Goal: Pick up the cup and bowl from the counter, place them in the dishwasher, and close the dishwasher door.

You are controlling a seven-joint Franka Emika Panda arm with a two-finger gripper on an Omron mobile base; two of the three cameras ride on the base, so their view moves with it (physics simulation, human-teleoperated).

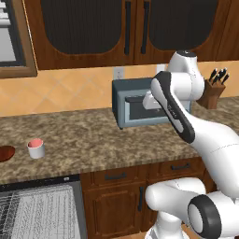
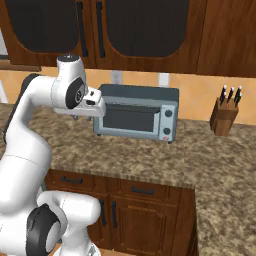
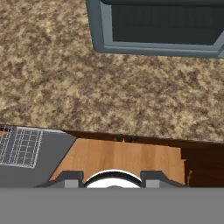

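The granite counter (image 1: 93,135) ran wide. Far left of the toaster oven (image 1: 135,105) sat the bowl (image 1: 5,152), then the cup (image 1: 36,148). I couldn't tell the gripper's state. I judged nothing picked yet; next, reach leftward for the cup.

Bowl (image 1: 5,152) cut by the left edge in left base view, roughly half showing. Dishwasher (image 1: 42,207) cropped at bottom and left, rack partly out of frame. Toaster oven (image 1: 135,105) half hidden behind the arm; in hand view its top is cut off.
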